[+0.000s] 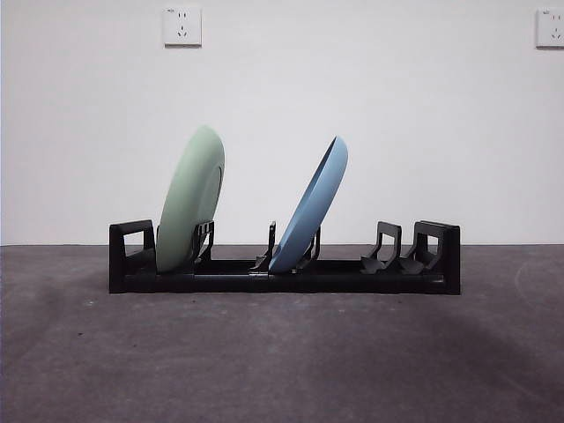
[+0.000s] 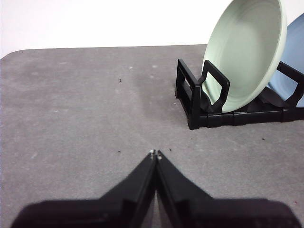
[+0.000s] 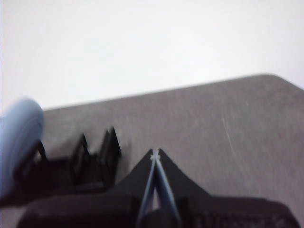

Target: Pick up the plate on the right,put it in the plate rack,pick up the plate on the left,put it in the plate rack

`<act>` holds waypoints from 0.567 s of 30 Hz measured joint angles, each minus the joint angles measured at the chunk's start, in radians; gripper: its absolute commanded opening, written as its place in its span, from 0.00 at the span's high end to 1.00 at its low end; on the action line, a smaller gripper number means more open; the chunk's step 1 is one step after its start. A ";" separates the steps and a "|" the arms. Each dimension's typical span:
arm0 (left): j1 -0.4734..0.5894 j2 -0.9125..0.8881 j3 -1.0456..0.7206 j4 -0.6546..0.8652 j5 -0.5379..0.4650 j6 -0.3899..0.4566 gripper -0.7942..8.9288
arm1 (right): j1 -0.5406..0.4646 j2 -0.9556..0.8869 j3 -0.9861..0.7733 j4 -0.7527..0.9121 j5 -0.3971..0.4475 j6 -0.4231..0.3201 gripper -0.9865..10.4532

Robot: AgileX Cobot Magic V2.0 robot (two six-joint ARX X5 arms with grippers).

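The black plate rack stands across the middle of the grey table. A pale green plate leans upright in its left slots, and a blue plate leans tilted in the middle slots. In the left wrist view my left gripper is shut and empty, hovering over bare table short of the rack's end, where the green plate stands. My right gripper is shut with nothing in it, away from the rack's other end; the blue plate shows blurred beyond. Neither arm appears in the front view.
The rack's right-hand slots hold nothing. A white wall with two sockets rises behind the table. The table's rounded corner lies past my right gripper.
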 measured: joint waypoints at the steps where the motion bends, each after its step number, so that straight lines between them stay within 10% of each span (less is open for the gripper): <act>1: 0.000 0.000 0.000 0.000 0.000 0.000 0.92 | 0.000 -0.021 -0.037 0.007 0.000 -0.003 0.93; 17: 0.000 0.000 0.000 0.000 0.000 0.000 0.92 | -0.001 -0.077 -0.264 0.082 -0.138 -0.026 0.93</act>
